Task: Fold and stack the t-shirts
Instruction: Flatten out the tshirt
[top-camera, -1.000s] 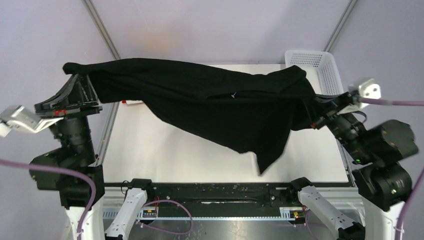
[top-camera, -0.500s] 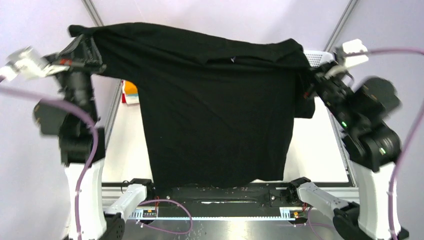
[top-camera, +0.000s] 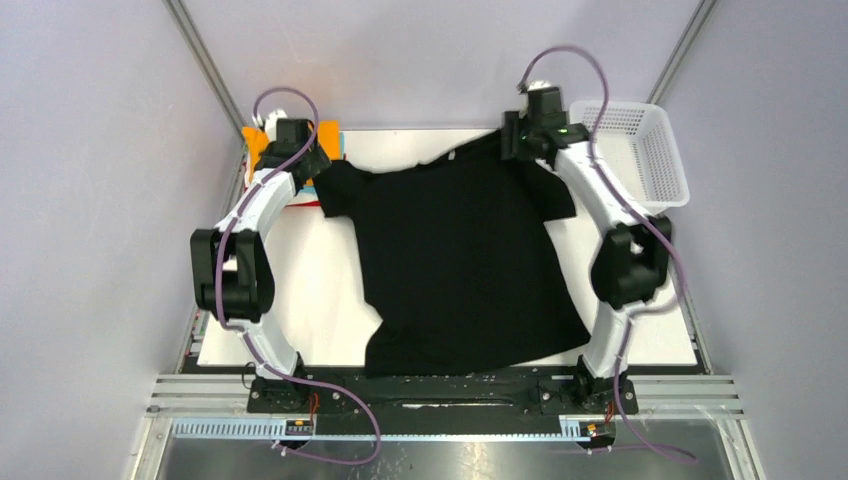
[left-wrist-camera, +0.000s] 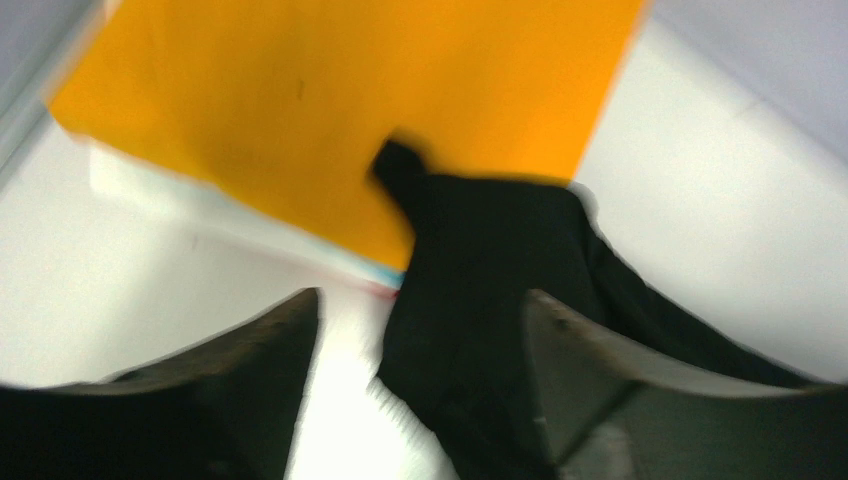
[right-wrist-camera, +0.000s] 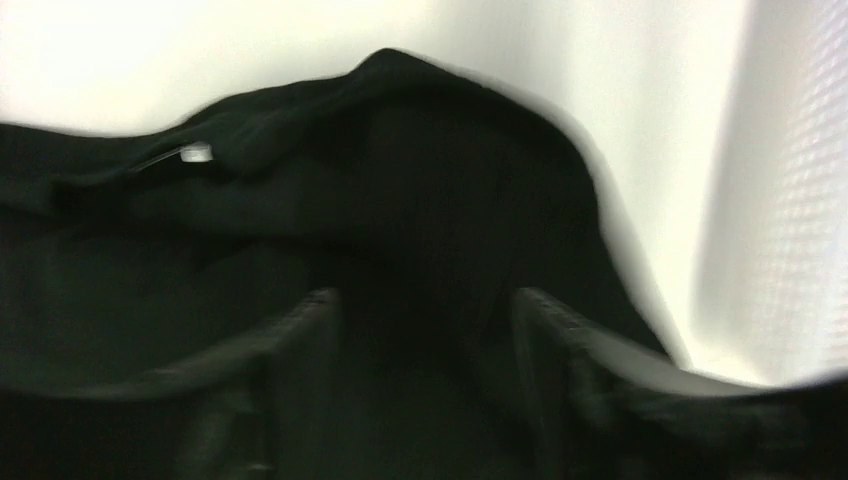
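moved: black shirt (top-camera: 460, 270) is down from mid-air, now spread flat mid-worktop (top-camera: 300, 290), collar at far edge, hem at near edge
left gripper (left-wrist-camera: 415, 320): far-left corner, fingers apart, released; sleeve lies between them, tip over orange shirt (left-wrist-camera: 330, 110)
right gripper (right-wrist-camera: 425, 305): far edge, near basket (top-camera: 640, 150), fingers apart, released; shoulder cloth underneath

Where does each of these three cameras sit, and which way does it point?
Top external: above and behind the arms, looking down on the table and black t-shirt; left arm and right arm show.
Left wrist: on the left arm, facing a black sleeve and the orange t-shirt; left gripper shows.
Right wrist: on the right arm, facing the shirt's collar end and the basket; right gripper shows.
Shared: all see the black t-shirt; top and left wrist both see the orange one.
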